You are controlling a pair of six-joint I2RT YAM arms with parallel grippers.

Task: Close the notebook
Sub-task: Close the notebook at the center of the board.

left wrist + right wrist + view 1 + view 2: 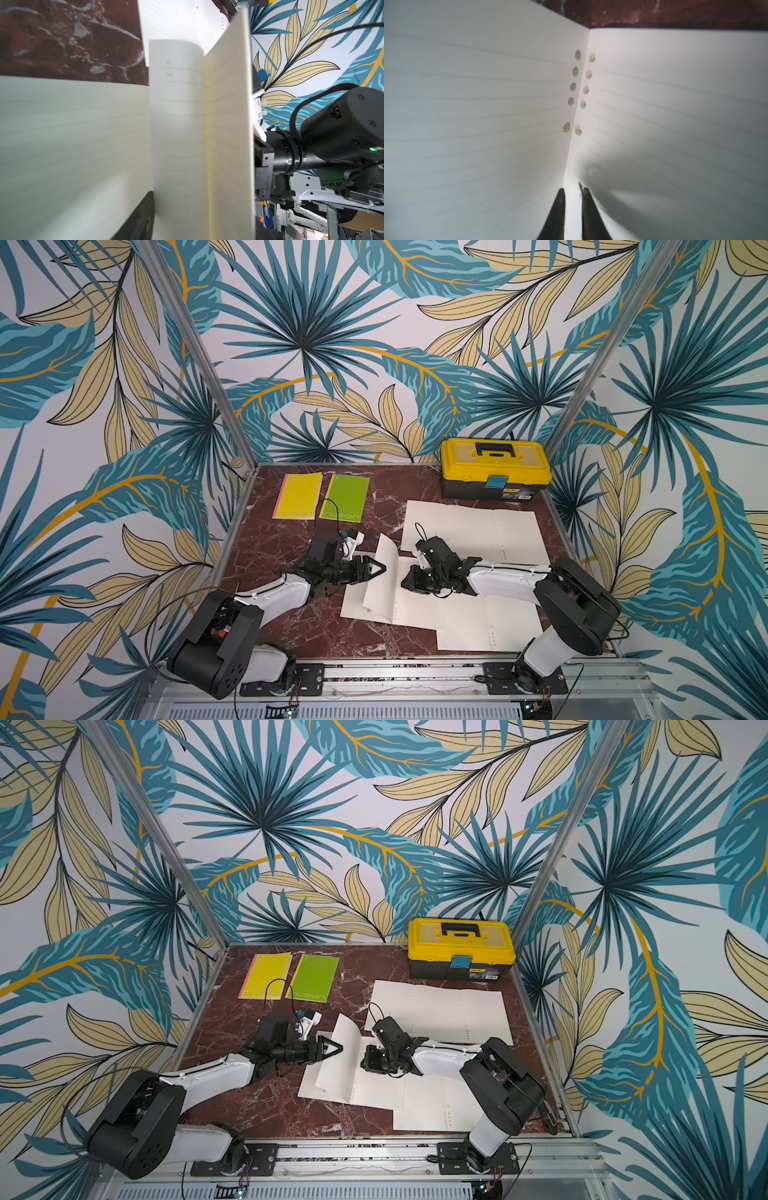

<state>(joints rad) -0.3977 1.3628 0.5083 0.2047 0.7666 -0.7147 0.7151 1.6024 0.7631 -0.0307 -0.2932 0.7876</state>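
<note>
Left tool (380,569), grip unclear, should fold raised page (384,587) over notebook (415,610) once the barely parted right tool (572,190) clears.

Raised page (176,135) blurred in left wrist view, hiding left end effector (380,568) grip, right end effector (573,191) fingers (556,218) cut off by frame edge, toolbox (494,472) label unreadable
</note>
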